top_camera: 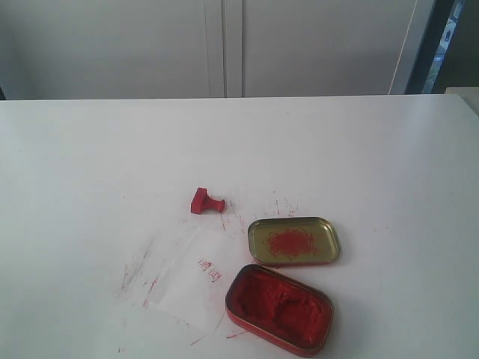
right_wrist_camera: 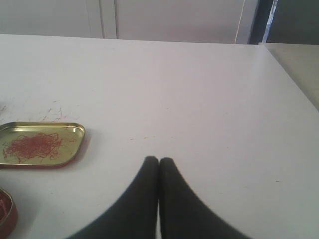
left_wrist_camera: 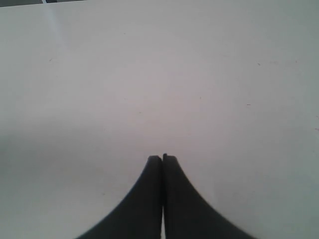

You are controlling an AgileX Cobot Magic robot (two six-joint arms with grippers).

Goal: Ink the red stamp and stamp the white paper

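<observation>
The small red stamp [top_camera: 206,201] lies tipped on its side on the white table, just beyond the white paper [top_camera: 196,277], which carries a small red imprint and red streaks. The open ink tin [top_camera: 279,307], filled with red ink, sits at the paper's right edge. Neither arm shows in the exterior view. My left gripper [left_wrist_camera: 162,158] is shut with nothing in it, over bare table. In the right wrist view my right gripper [right_wrist_camera: 159,160] is also shut and empty; the gold lid [right_wrist_camera: 41,144] lies off to one side of it.
The gold tin lid [top_camera: 293,240], smeared red inside, lies face up between the stamp and the ink tin. Red ink marks dot the table [top_camera: 374,164] around the paper. A pale cabinet front stands behind the table's far edge.
</observation>
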